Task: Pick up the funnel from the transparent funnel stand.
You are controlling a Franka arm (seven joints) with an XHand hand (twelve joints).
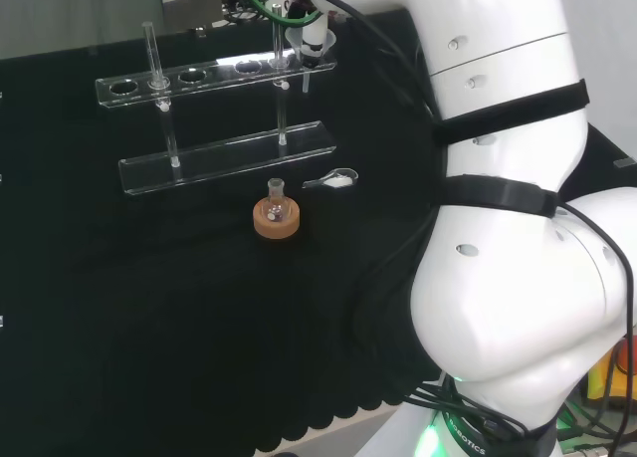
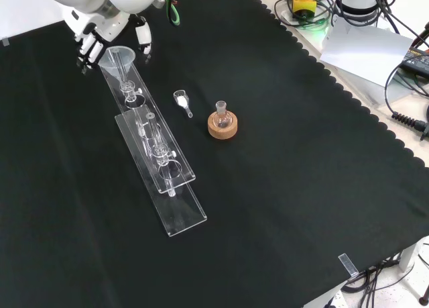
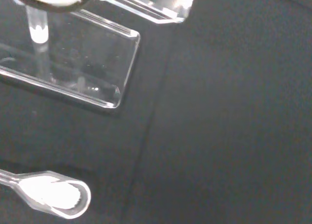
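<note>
Your hand (image 2: pixel 107 31) sits at the far end of the transparent funnel stand (image 2: pixel 158 162), fingers curled down around the funnel (image 2: pixel 118 57); whether they touch it, you cannot tell from these views. The funnel sits in the stand's end hole, stem hanging down. Beside the stand on the desk (image 2: pixel 281 207) lie a small scoop of white powder (image 2: pixel 181 100) and a flask (image 2: pixel 222 112) on its cork ring (image 2: pixel 222 127).

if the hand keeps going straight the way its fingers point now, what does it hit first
Most likely the funnel: the hand hangs just beyond it with fingers pointing down around its rim. Depth is unclear; the funnel stand comes next.
</note>
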